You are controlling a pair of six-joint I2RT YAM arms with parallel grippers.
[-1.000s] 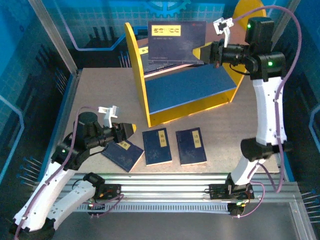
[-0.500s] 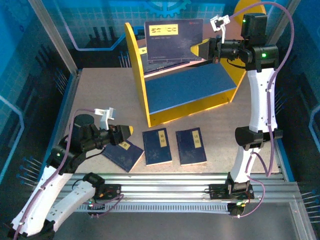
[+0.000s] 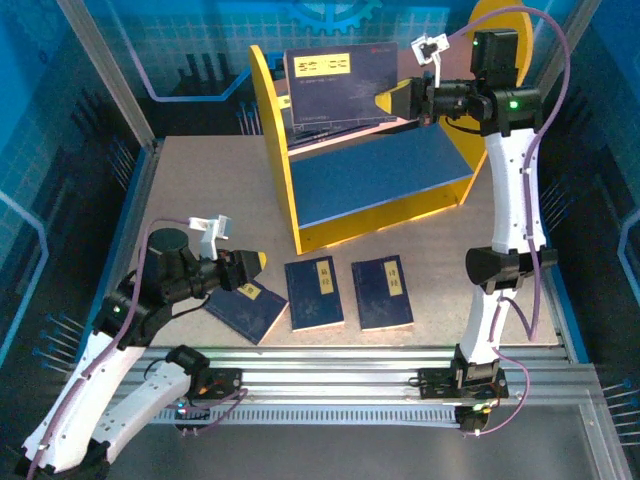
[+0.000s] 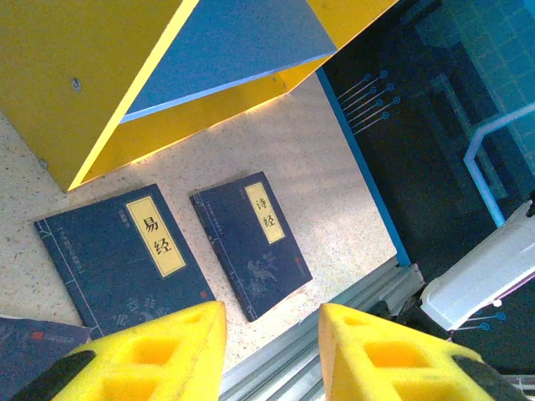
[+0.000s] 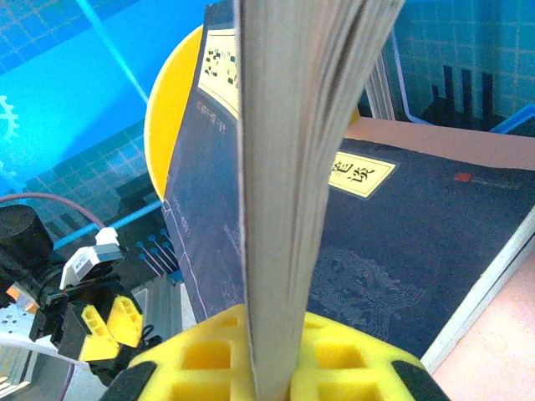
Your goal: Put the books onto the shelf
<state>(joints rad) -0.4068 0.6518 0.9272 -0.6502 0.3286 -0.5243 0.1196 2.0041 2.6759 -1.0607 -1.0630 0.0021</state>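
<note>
While my right gripper (image 3: pixel 388 100) is clamped on the right-hand edge of the held book (image 3: pixel 335 88), that book stands upright above the upper board (image 5: pixel 493 359) of the shelf (image 3: pixel 275 130), near its far left corner. In the right wrist view the page block rises straight from between my yellow pads (image 5: pixel 209 351) and fans a little at the top. From that I judge it a thin, light paperback, firm along the spine and floppy at the open side. A pinch across the full thickness near the middle of an edge should steady it, while a grip near a corner would probably let it swing or sag. A flat book (image 5: pixel 401 242) lies on the same board just beside it.

My left gripper (image 3: pixel 250 262) hangs over the near left part of the bench (image 3: pixel 200 180), fingers moderately apart and holding nothing. Below it the left book (image 3: pixel 245 308) lies skewed. The middle book (image 3: pixel 314 292) and the right book (image 3: pixel 382 292) lie side by side along the near edge, in front of the shelf. Lying flat, they offer no free edge to pinch, and their covers look smooth. I judge they would slide before they lift, so a fingertip must get under one long edge first.
</note>
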